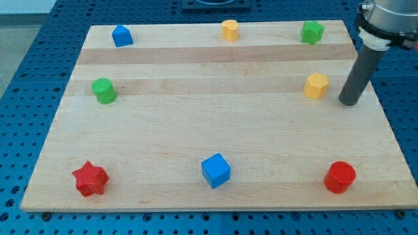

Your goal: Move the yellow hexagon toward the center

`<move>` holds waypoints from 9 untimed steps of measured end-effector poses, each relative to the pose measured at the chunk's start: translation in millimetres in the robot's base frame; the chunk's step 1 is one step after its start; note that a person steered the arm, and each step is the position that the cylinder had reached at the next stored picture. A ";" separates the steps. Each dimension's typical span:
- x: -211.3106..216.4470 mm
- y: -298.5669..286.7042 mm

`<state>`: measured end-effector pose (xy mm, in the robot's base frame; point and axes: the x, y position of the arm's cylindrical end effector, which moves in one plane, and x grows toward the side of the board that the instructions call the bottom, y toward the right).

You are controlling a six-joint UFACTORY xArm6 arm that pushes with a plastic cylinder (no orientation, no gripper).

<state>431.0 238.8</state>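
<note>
The yellow hexagon [316, 85] sits on the wooden board [215, 124] near the view's right edge, in the upper half. My tip [349, 102] rests on the board just to the right of the yellow hexagon and slightly lower, with a small gap between them. The dark rod rises up and to the right from the tip, out of the view's top right corner.
A blue house-shaped block [121, 35], a yellow heart [229, 30] and a green star [312, 31] line the top edge. A green cylinder [104, 90] sits at the left. A red star [89, 179], a blue cube [215, 170] and a red cylinder [340, 177] line the bottom.
</note>
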 end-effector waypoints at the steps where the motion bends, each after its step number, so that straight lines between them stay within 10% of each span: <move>1: -32.9 0.0; 6: -35.7 -119.0; 9: -36.7 -42.3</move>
<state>394.3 196.5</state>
